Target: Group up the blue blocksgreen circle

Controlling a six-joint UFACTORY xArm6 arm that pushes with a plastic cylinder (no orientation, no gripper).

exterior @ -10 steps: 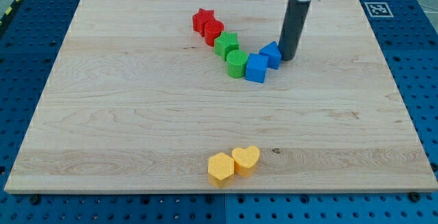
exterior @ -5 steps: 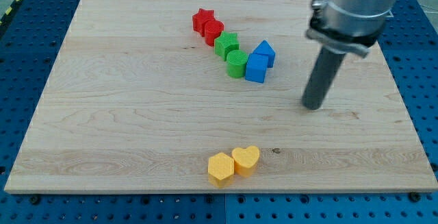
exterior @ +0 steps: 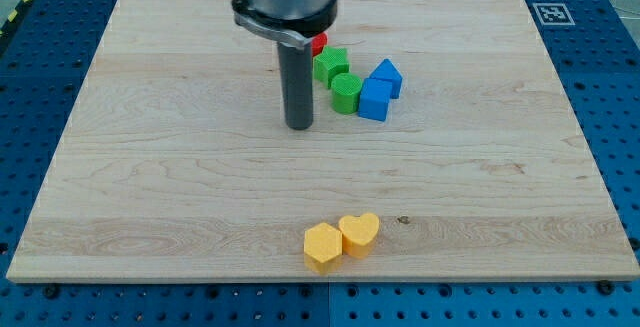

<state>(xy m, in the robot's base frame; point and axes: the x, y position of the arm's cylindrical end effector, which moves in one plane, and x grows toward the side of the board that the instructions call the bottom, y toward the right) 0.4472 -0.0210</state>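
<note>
Near the view's top centre of the wooden board (exterior: 150,167), the two blue blocks sat touching: a blue cube (exterior: 375,99) and, just behind it toward the view's upper right, a blue block with a peaked top (exterior: 387,75). The green circle (exterior: 346,94) stood against the cube's left side, so the three formed one tight cluster. A second green block (exterior: 330,66), of a lobed shape I could not make out exactly, touched the circle from the upper left. Beyond it only a sliver of a red block (exterior: 318,41) showed; the rest was hidden behind the arm. My tip (exterior: 299,126) rested on the board just to the view's left of the green circle and a little lower, apart from every block. The arm carried no pincer, only the dark rod, so nothing was grasped. Well apart, near the view's bottom edge, a yellow hexagonal block (exterior: 322,245) and a yellow heart (exterior: 360,233) lay touching.
</note>
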